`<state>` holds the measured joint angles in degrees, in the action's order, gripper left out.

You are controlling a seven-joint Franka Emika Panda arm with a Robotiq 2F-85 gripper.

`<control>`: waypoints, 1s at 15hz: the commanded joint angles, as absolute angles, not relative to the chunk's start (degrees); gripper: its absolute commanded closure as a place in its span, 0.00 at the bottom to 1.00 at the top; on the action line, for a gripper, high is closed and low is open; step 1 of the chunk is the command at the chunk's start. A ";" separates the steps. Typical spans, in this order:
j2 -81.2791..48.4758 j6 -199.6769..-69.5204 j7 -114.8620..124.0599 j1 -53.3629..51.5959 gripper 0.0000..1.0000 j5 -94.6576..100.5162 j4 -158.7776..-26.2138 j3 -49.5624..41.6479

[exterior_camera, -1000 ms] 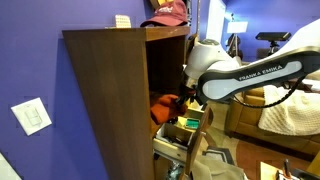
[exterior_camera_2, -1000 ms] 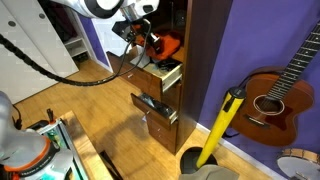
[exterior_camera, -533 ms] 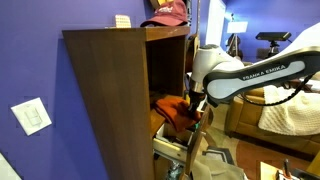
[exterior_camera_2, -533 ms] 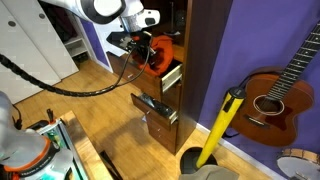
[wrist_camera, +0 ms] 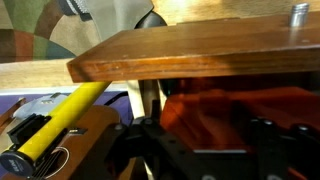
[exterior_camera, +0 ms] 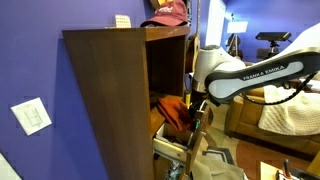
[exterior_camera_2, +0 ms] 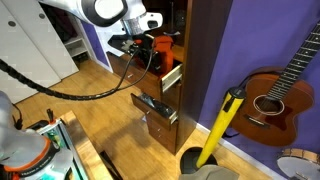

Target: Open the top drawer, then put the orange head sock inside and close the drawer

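1. Since a second ago the arm has drawn back from the cabinet [exterior_camera: 105, 90] and down, and the orange head sock [exterior_camera: 176, 112] shows as a broader, lower spread of colour at the cabinet's open front.
2. Bright orange knit, the sock looks light, soft and floppy. It should sag and fold rather than keep a shape, and it is neither fragile nor slippery. Any bunched fold near its middle would serve for a pinch, though a trailing edge could drape over the drawer's rim.
3. It sits over the pulled-out top drawer [exterior_camera_2: 170, 75], seen in an exterior view as an orange mass [exterior_camera_2: 165, 46] just behind the honey-brown front. Whether it rests inside or hangs above cannot be told.
4. From the wrist, orange cloth [wrist_camera: 235, 112] fills the space below the drawer's wooden front [wrist_camera: 200, 55], whose small knob [wrist_camera: 298, 12] sits at the upper corner.
5. Right at the sock is the hand [exterior_camera_2: 147, 48], on the room side of it, and the dark fingers [wrist_camera: 135, 150] frame the fabric in the wrist view. It is spread, not pinching the cloth.
6. Judged from this, the drawer is open and the placing is under way; closing is not yet done.
7. Below, a second drawer [exterior_camera_2: 155, 105] also stands open.
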<state>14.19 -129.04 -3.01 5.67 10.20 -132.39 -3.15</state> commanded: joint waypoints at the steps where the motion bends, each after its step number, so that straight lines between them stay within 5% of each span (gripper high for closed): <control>1: 16.71 -131.20 -4.10 5.59 0.00 9.76 -134.35 -4.26; 15: 13.25 -151.88 3.15 2.25 0.00 -3.04 -130.81 -2.92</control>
